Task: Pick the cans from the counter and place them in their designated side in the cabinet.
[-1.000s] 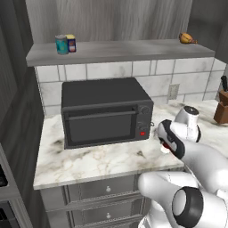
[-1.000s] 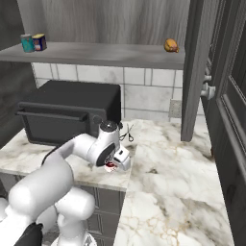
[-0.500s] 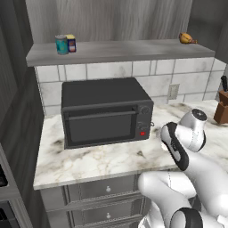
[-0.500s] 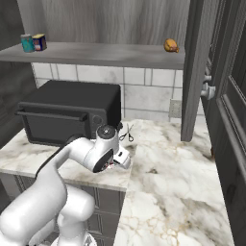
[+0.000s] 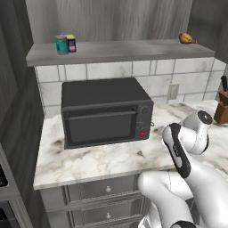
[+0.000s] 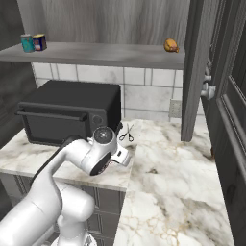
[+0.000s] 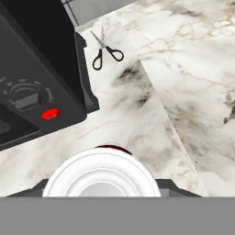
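While the gripper hangs low over the near edge of the counter, just right of the black microwave, its jaws are clasped around the red can, whose white top shows between the fingertips. The yellow-topped blue can stands at the far left of the cabinet shelf, just beside a teal can, and black scissors lie on the counter just right of the microwave.
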